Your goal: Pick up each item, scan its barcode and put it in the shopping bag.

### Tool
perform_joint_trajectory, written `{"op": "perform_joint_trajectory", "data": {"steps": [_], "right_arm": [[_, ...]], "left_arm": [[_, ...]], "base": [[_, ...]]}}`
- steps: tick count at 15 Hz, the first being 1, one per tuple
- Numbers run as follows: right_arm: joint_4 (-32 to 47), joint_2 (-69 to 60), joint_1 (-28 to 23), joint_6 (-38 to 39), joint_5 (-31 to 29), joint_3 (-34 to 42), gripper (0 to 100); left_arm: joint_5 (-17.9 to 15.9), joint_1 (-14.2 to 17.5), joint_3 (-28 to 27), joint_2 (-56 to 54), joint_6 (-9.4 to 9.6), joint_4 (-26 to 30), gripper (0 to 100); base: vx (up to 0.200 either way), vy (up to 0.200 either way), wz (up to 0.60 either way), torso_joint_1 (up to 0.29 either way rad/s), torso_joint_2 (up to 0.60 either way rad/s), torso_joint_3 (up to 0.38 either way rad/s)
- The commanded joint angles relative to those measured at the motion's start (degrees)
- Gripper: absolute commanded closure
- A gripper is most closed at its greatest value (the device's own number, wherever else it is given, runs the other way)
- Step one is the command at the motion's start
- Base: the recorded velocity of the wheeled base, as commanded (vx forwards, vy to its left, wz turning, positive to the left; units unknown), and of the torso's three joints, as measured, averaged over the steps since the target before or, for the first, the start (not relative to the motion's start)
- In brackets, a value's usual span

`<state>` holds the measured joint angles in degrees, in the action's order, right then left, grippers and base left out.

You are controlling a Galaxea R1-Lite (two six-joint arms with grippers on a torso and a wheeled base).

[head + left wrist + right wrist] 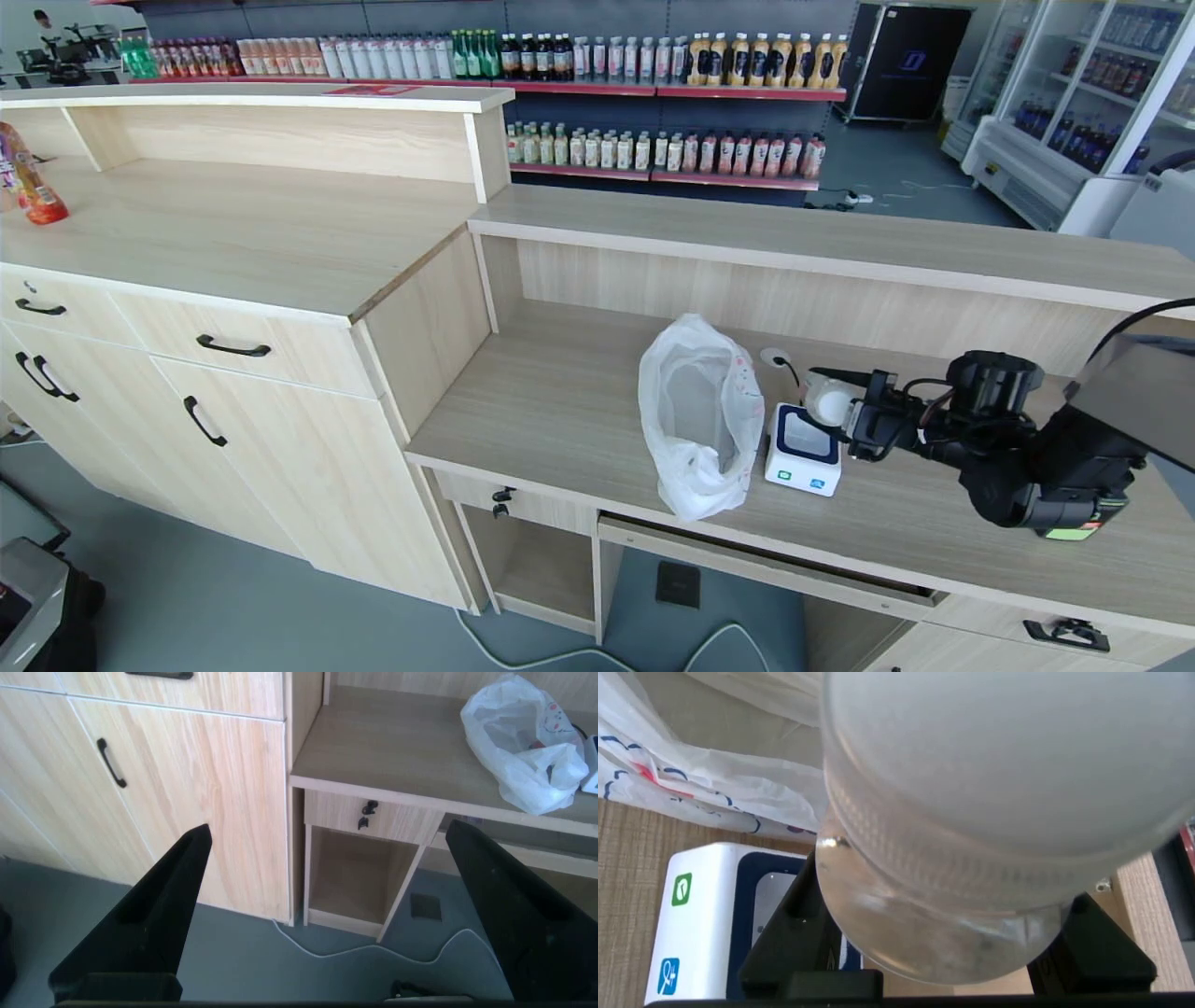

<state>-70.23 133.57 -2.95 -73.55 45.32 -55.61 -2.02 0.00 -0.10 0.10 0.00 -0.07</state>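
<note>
Plenty of bare light-wood counter [560,401] out past the right gripper's [837,411] fingertips. Only the translucent white plastic shopping bag [695,415] in the way, mouth gaping upward, just beyond those tips. Raised back wall of the counter off to the fingers' far side, front edge well clear on the near side.

Directly under the fingers, the small white box scanner with a dark blue top window [803,453], right beside the bag. Touching or not, hard to tell.

Right arm stretched low and level across the counter, wrist aimed at the bag. Fingers clenched on the round clear plastic container with a white domed end [825,401], held just above the scanner.

From the right wrist camera, the container [990,812] looming huge, black fingers [1106,947] on either side of its clear end, scanner [701,915] below and bag [691,756] beyond.

Left gripper [322,915] hanging out in front of the counter over grey floor, fingers [154,905] spread wide, nothing between them. Ahead of them a pale cabinet door with a black handle [110,761] and a small keyed drawer [369,812]. Farther up, the bag [523,737] near the counter's front edge.
</note>
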Motion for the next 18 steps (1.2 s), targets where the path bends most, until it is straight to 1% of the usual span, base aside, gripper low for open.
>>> {"op": "perform_joint_trajectory", "data": {"steps": [1,2,4,5,6,8,9,11,12,14,18], "right_arm": [[-0.08,-2.35,0.75,3.5,-0.06,-2.39,100],[0.36,-4.64,0.66,7.63,-0.59,-3.27,100],[0.36,-10.53,-0.21,18.79,-4.72,-2.13,100],[0.44,-11.76,-0.65,21.08,-5.95,-1.78,100],[0.71,-14.57,-1.97,28.02,-11.31,-1.08,100],[1.59,-16.94,-2.67,33.82,-17.81,-0.28,100],[3.17,-18.61,-3.2,38.04,-25.11,0.77,100],[5.72,-21.42,-3.29,40.24,-34.16,3.58,100],[5.72,-22.48,-3.38,40.41,-36.27,5.16,100],[5.19,-24.5,-3.47,41.38,-36.71,7.98,100],[5.72,-25.55,-4.96,41.38,-36.89,8.5,100]], "left_arm": [[0.0,0.0,0.01,-0.01,0.0,-0.01,0],[0.0,0.0,0.01,-0.01,0.0,-0.01,0],[0.0,0.0,0.01,-0.01,0.0,-0.01,0],[-0.09,0.0,0.01,-0.01,0.0,-0.01,0],[0.0,0.0,0.01,-0.01,0.0,-0.01,0],[0.0,0.0,0.01,-0.01,0.0,-0.01,0],[0.0,0.0,0.01,-0.01,0.0,-0.01,0],[0.0,0.0,0.01,-0.01,0.0,-0.01,0],[0.0,0.0,0.01,-0.01,0.0,-0.01,0],[0.0,0.0,0.01,-0.01,0.0,-0.01,0],[0.0,0.0,0.01,-0.01,0.0,-0.01,0]], "base": [[0.0,0.0,0.0,0.0,0.0,0.0],[0.0,0.0,0.0,0.0,0.0,0.0],[0.0,0.0,0.0,0.0,0.0,0.0],[0.0,0.0,0.0,0.0,0.0,0.0],[0.0,0.0,0.0,0.0,0.0,0.0],[0.0,0.0,0.0,0.0,0.0,0.0],[0.0,0.0,0.0,0.0,0.0,0.0],[0.0,0.0,0.0,0.0,0.0,0.0],[0.0,0.0,0.0,0.0,0.0,0.0],[0.0,0.0,0.0,0.0,0.0,0.0],[0.0,0.0,0.0,0.0,0.0,0.0]]}}
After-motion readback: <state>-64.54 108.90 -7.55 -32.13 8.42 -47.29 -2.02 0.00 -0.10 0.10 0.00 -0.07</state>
